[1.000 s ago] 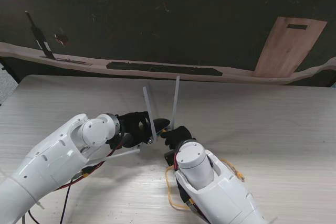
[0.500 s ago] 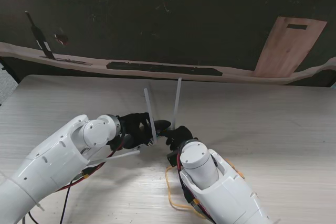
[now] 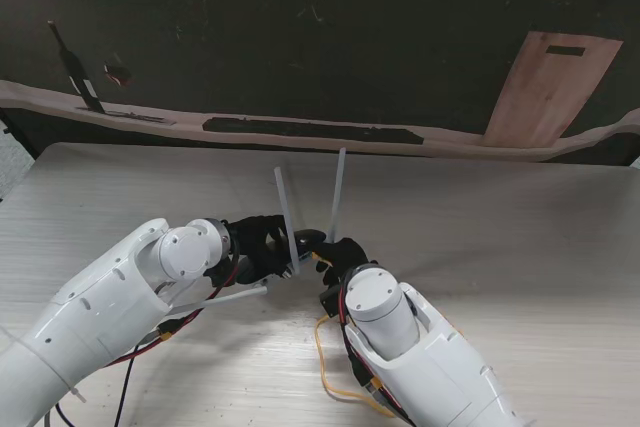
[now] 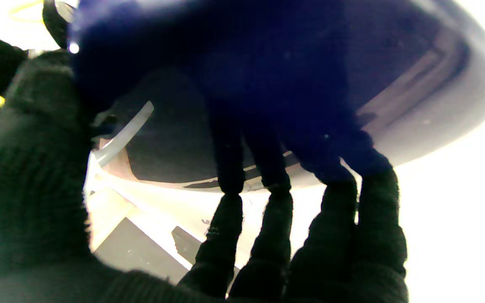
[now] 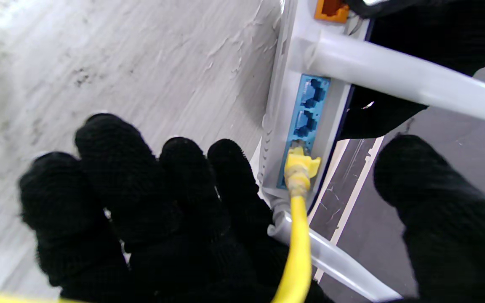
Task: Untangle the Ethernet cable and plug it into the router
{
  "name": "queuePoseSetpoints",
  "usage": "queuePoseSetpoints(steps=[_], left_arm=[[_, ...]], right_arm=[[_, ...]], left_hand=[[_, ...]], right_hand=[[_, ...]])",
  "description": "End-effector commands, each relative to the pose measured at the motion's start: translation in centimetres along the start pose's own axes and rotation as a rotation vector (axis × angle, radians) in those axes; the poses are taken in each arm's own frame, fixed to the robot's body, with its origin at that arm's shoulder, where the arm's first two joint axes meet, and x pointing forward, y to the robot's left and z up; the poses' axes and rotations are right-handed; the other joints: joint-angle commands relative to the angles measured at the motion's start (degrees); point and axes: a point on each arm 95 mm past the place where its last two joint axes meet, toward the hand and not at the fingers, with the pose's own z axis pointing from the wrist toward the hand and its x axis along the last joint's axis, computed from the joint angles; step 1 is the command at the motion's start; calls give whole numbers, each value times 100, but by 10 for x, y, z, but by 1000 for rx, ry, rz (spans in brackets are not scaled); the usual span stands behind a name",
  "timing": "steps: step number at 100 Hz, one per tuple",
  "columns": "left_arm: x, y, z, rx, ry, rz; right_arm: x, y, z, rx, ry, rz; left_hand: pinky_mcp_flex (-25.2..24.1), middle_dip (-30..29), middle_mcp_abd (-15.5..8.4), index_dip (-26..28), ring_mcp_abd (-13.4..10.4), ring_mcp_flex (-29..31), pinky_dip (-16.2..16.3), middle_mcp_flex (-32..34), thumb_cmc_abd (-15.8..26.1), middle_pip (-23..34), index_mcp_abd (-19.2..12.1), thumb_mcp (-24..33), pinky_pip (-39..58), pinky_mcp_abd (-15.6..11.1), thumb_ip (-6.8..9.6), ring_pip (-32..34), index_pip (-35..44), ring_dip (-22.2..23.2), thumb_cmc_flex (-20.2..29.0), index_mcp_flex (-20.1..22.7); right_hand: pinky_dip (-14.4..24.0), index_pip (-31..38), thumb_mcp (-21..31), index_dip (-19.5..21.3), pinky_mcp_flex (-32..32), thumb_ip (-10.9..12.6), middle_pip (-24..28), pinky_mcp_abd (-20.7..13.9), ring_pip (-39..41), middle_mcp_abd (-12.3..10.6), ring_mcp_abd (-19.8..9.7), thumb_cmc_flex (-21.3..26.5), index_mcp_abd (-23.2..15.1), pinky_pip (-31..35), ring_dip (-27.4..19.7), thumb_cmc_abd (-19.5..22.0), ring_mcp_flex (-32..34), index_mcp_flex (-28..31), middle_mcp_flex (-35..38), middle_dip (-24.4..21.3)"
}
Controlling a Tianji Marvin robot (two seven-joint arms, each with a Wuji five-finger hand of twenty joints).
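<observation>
My left hand (image 3: 255, 242) is shut on the router (image 3: 300, 245) and holds it tilted up off the table, with two white antennas (image 3: 284, 209) standing upright. In the left wrist view my fingers (image 4: 225, 227) press on its dark blue shell (image 4: 267, 63). My right hand (image 3: 340, 252) sits just behind the router's back panel (image 5: 282, 105). The yellow plug (image 5: 299, 166) sits in the end one of the blue ports (image 5: 310, 109). The yellow cable (image 5: 295, 252) runs back between my spread fingers (image 5: 141, 202) and my thumb, neither of which grips it. Its slack loops (image 3: 322, 357) by my right forearm.
A third antenna (image 3: 225, 297) lies flat toward my left arm. Red and black wires (image 3: 150, 332) trail under the left forearm. A wooden board (image 3: 550, 87) leans at the far right, and a dark strip (image 3: 310, 130) runs along the table's far edge.
My right forearm has shifted slightly to the right and its hand has edged back from the router. The left hand and the router have hardly moved.
</observation>
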Motion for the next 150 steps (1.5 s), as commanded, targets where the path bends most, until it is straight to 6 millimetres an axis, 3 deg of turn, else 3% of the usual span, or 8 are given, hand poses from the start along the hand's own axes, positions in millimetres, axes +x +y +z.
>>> queuePoseSetpoints(steps=[1, 27, 38, 48, 81, 127, 141, 150], left_arm=[[-26, 58, 4, -157, -77, -43], [-29, 57, 3, -135, -96, -69], [-29, 56, 3, -135, -98, -73], [-29, 56, 4, -135, -100, -76], [-33, 55, 4, -130, -120, -107], [-33, 54, 4, -129, -123, -123], [-33, 52, 4, -121, -121, -133], [-34, 50, 4, -119, -125, -132]], right_arm=[[3, -4, -2, 17, 9, 9], [3, -1, 0, -10, 4, 43], [4, 1, -1, -26, 11, 58], [3, 2, -1, -36, 14, 62], [2, 6, -3, -64, 21, 55], [7, 22, -8, -146, 105, -15], [12, 33, -10, -165, 143, -74], [15, 39, -11, -176, 165, -108]], left_hand=[[582, 464, -374, 373, -1014, 1062, 314, 1058, 949, 992, -153, 3995, 2759, -683, 557, 3298, 1019, 457, 3303, 1007], [562, 463, -373, 366, -1000, 1057, 330, 1056, 975, 991, -142, 3966, 2764, -656, 562, 3304, 1004, 462, 3305, 1009], [563, 462, -362, 364, -990, 1057, 334, 1056, 969, 989, -145, 3965, 2768, -652, 566, 3304, 1002, 462, 3306, 1011], [565, 462, -368, 365, -1001, 1053, 330, 1058, 972, 990, -145, 3960, 2766, -660, 563, 3301, 1003, 461, 3306, 1010], [602, 458, -360, 360, -972, 1077, 341, 1057, 999, 981, -153, 3932, 2783, -615, 571, 3306, 993, 470, 3297, 1028], [801, 449, -367, 339, -840, 1117, 219, 1079, 1090, 966, -166, 3886, 2683, -485, 774, 3292, 947, 492, 3155, 1061], [994, 453, -363, 344, -780, 1231, 167, 1112, 1045, 976, -165, 3931, 2671, -391, 874, 3254, 958, 443, 3099, 1091], [1234, 448, -376, 341, -733, 1269, 3, 1110, 1085, 964, -187, 3898, 2597, -354, 1030, 3228, 947, 415, 3044, 1080]], right_hand=[[183, -76, -130, -72, -213, -19, 2, 189, -54, 541, 269, -222, -69, -74, -46, 120, 39, -179, -105, 5], [323, -297, -208, -482, -783, 18, -509, 189, -757, 576, 492, -301, -248, -897, -83, 297, -438, -959, -466, -114], [165, -564, -209, -774, -1269, 27, -1043, 189, -1450, 530, 560, -301, -245, -1728, -205, 302, -789, -1216, -723, -266], [74, -662, -211, -859, -1496, 26, -1296, 189, -1841, 484, 580, -319, -259, -2053, -278, 324, -1029, -1321, -901, -331], [88, -701, -243, -905, -1517, 28, -1400, 189, -1939, 484, 623, -314, -211, -2087, -245, 306, -1060, -1331, -985, -343], [17, -536, -250, -844, -1782, 43, -1491, 188, -2094, 491, 645, -170, -287, -2393, -244, 119, -1230, -1436, -1150, -352], [6, -498, -238, -828, -1829, 50, -1493, 189, -2088, 467, 620, -61, -307, -2422, -216, -36, -1289, -1476, -1231, -343], [3, -498, -248, -829, -1836, 56, -1505, 189, -2088, 461, 623, -5, -269, -2427, -205, -111, -1294, -1498, -1283, -343]])
